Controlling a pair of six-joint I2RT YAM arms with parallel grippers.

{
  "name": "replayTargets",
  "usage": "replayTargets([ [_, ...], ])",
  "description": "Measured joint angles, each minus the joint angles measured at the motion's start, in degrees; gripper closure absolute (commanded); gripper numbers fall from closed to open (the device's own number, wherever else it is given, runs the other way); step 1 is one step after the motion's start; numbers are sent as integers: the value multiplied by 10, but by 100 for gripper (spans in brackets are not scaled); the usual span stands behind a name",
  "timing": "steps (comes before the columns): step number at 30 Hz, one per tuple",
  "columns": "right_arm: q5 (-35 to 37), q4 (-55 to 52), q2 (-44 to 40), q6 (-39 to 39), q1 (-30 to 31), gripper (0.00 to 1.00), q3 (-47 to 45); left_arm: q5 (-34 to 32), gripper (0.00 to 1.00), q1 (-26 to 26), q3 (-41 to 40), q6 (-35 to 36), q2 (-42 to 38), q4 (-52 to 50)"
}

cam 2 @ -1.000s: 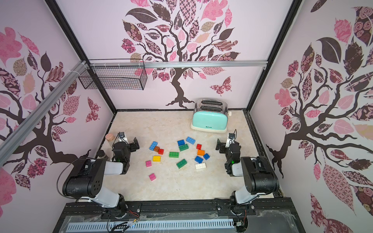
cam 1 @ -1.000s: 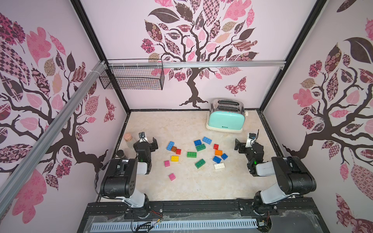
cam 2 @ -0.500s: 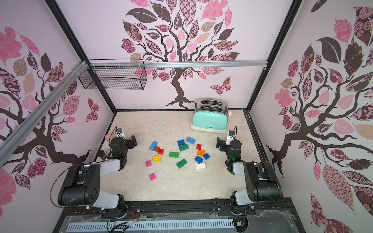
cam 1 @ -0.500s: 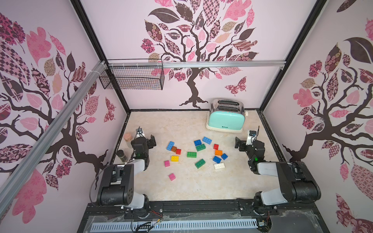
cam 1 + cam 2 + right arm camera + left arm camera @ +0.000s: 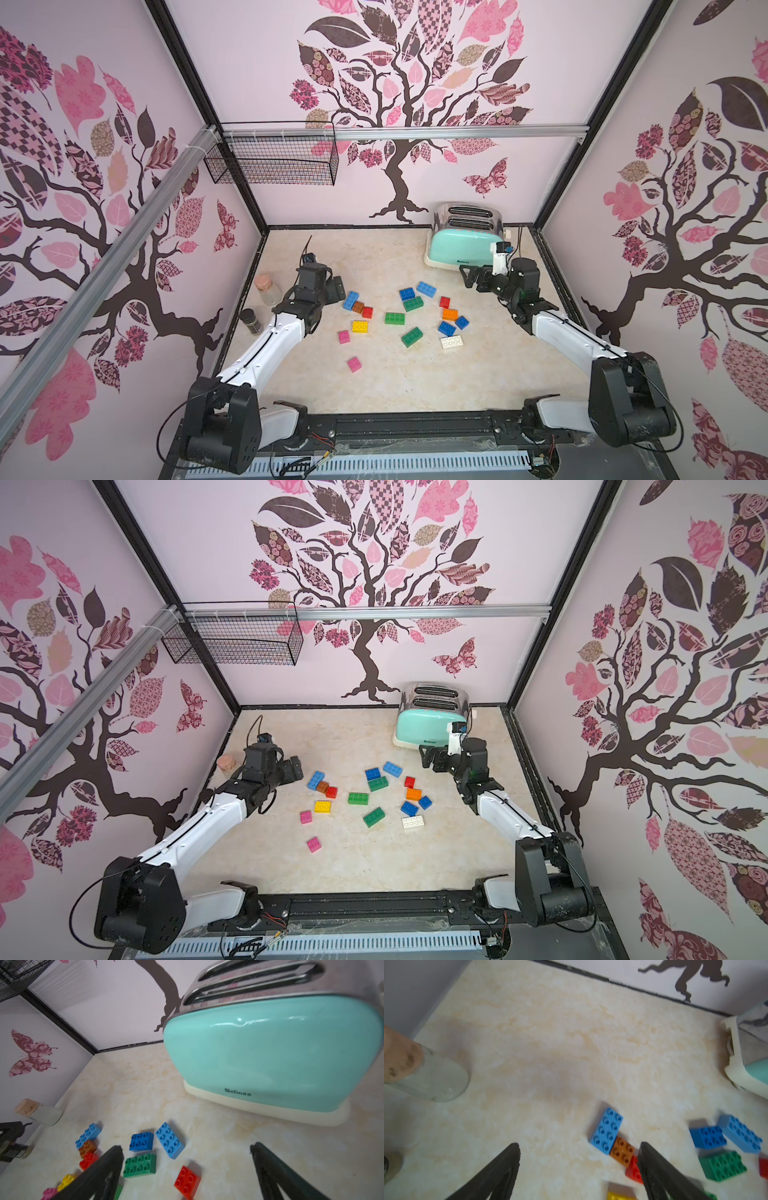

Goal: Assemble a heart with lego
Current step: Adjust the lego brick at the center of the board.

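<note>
Lego bricks [image 5: 395, 318] loose, scattered mid-surface [image 5: 374, 257]; heart not yet assembled. Left fingers [image 5: 500, 1172] spread wide, empty, at cluster's 9 o'clock, near light-blue brick [image 5: 606, 1130]. Right fingers [image 5: 104, 1167] spread wide, empty, at cluster's 2 o'clock, facing mint toaster [image 5: 270, 1053].

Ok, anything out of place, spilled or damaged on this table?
Nothing spilled, tipped or damaged. The lego bricks lie scattered mid-table, no heart begun. Unrelated to the task: a mint toaster at the back, a corked jar and a dark-capped jar on the left side, all upright.
</note>
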Motion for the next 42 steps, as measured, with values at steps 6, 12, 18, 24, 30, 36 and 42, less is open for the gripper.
replayTargets([
  [6,4,-101,-22,12,112,0,5,22,10,-84,-63,-57,-122,-94],
  [12,-10,-140,-42,34,145,0,8,25,12,-143,-113,-117,-132,-145],
  [18,-12,-152,-59,50,158,0,-5,26,16,-194,-141,-163,-124,-162],
  [24,-16,-153,-59,59,160,0,-29,25,17,-263,-141,-195,-78,-162],
  [30,-16,-153,-59,61,161,0,-36,26,22,-283,-141,-189,-36,-163],
  [36,-16,-145,-52,63,162,0,-39,30,31,-288,-140,-163,-8,-160],
  [42,-16,-144,-42,63,163,0,-39,41,36,-289,-140,-144,23,-150],
])
